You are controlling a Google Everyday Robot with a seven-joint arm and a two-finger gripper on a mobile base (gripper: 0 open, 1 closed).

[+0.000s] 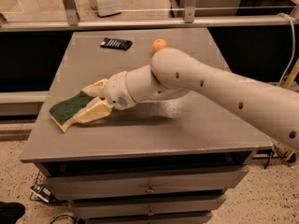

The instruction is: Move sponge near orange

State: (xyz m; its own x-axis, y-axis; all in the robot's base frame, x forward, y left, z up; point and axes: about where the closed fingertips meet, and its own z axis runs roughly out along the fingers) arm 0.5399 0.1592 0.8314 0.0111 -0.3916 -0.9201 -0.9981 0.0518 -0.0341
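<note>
Sponge lies by the desk's 9 o'clock edge, bare surface stretching toward the orange at 1 o'clock. The tool is spread, straddling its 3 o'clock end.

Single camera, raised, looking down at angle onto grey table from side with drawers, facing rail across top of frame. Medium-close: whole tabletop fits, floor shows lower left. Arm enters from right edge. Gripper sits left of centre, at sponge.
</note>
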